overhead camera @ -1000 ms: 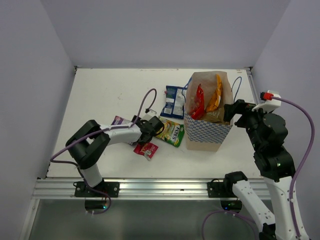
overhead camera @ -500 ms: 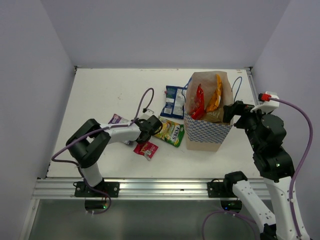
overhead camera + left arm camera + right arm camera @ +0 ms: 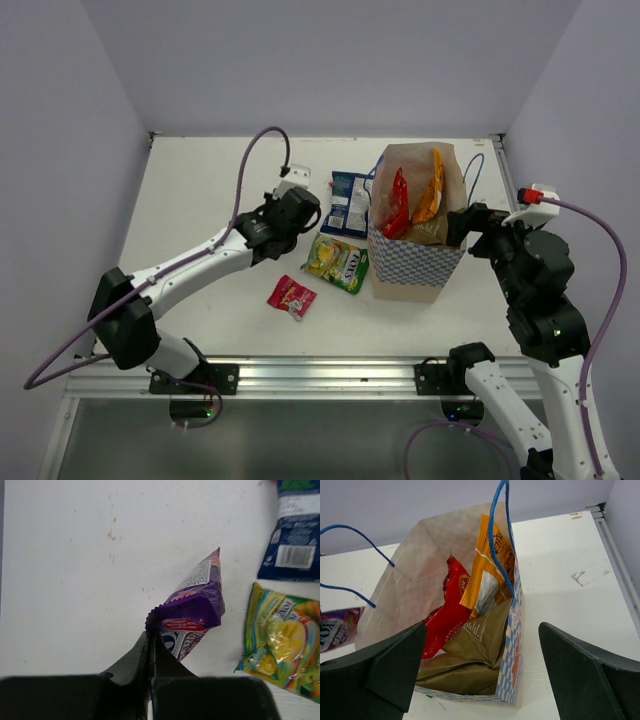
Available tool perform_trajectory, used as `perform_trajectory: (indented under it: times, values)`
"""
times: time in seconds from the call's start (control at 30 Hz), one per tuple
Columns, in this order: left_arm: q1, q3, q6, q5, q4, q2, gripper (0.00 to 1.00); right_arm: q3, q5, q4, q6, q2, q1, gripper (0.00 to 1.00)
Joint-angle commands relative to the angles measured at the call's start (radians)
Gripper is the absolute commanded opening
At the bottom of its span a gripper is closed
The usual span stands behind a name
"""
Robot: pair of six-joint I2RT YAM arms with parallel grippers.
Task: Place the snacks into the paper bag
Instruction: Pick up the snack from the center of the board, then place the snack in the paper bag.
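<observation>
Snacks (image 3: 338,263): three in the paper bag (image 3: 415,265), three on the table (image 3: 200,200), one purple packet (image 3: 197,600) clamped in the left pincer (image 3: 150,640). Right pincer (image 3: 468,224) stands wide open.

A flat white tabletop (image 3: 200,210) carries small brown specks (image 3: 112,532) (and a chipped patch (image 3: 583,575) near its right side). Plain pale-lilac walls (image 3: 330,60) close it in on three sides. A ribbed silver aluminium rail (image 3: 320,378) runs along its near edge.

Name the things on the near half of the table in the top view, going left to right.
small red packet → yellow-green packet → paper bag
</observation>
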Motion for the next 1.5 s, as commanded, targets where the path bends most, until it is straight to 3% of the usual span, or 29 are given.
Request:
perform_trajectory:
  times: [0.0, 0.33, 0.7, 1.07, 1.47]
  values:
    - [0.002, 0.118, 0.081, -0.058, 0.052, -0.085, 0.0, 0.031, 0.023, 0.028, -0.022, -0.005, 0.006, 0.99]
    - [-0.014, 0.38, 0.28, 0.001, 0.19, -0.119, 0.0, 0.046, 0.021, 0.016, -0.022, -0.007, 0.006, 0.99]
    - [-0.066, 0.688, 0.302, 0.225, 0.287, -0.043, 0.0, 0.049, 0.024, 0.016, -0.025, -0.004, 0.006, 0.99]
    - [-0.078, 0.893, 0.096, 0.544, 0.276, 0.086, 0.0, 0.046, 0.03, 0.015, -0.025, -0.01, 0.006, 0.99]
    - [-0.106, 0.795, -0.151, 0.654, 0.408, 0.112, 0.0, 0.034, 0.033, 0.021, -0.023, -0.013, 0.006, 0.99]
